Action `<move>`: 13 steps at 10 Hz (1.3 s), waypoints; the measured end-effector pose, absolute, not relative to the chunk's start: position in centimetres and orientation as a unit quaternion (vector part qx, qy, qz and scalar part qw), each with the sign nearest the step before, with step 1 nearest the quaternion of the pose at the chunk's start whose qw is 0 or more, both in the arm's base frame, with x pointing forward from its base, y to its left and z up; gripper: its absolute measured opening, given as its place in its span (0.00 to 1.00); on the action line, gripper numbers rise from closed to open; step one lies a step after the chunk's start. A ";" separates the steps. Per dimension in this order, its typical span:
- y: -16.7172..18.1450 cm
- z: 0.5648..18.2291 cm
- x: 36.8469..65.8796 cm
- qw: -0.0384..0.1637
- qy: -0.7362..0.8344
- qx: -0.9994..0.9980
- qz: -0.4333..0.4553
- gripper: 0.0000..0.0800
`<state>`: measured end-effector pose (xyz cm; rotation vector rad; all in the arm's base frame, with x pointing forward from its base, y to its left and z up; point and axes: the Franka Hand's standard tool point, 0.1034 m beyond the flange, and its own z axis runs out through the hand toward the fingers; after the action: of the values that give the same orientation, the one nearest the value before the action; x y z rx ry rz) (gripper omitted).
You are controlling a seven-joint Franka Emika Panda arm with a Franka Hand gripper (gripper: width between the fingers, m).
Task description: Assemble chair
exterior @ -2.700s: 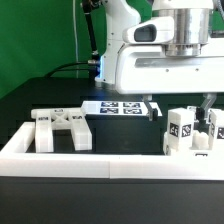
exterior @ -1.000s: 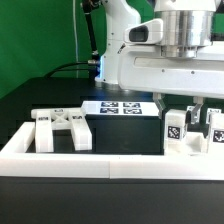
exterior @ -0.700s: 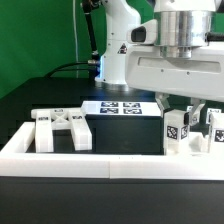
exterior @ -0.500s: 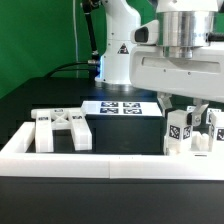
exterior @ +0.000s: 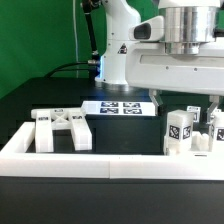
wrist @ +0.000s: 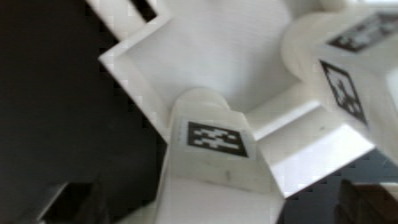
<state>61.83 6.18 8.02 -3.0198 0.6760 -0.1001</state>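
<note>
Here the end effector hangs spread wide, empty, over the chair, its blocks upright.

The black surface carries a white X-braced panel toward the exterior view's left. The marker board lies mid-back, tagged white blocks stand right, and a low border wall runs in front.

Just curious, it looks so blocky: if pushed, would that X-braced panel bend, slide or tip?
The X-braced panel looks like thick moulded plastic, so it is probably stiff. It lies flat and low on the black table, so it would likely slide rather than tip. Its open gaps suggest lightness.
</note>
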 end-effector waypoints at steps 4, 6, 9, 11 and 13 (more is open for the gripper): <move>5.9 8.0 61.9 0.015 0.043 -0.998 -0.036 0.81; 5.9 7.9 61.8 0.008 -0.057 -0.998 -0.037 0.81; 5.6 7.8 61.8 -0.007 -0.185 -0.982 -0.035 0.81; 5.3 7.8 61.9 -0.010 -0.222 -0.974 -0.034 0.81; 5.3 7.8 61.9 -0.010 -0.214 -0.976 -0.034 0.65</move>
<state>61.88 5.28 7.80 -3.0859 -0.6772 -0.1071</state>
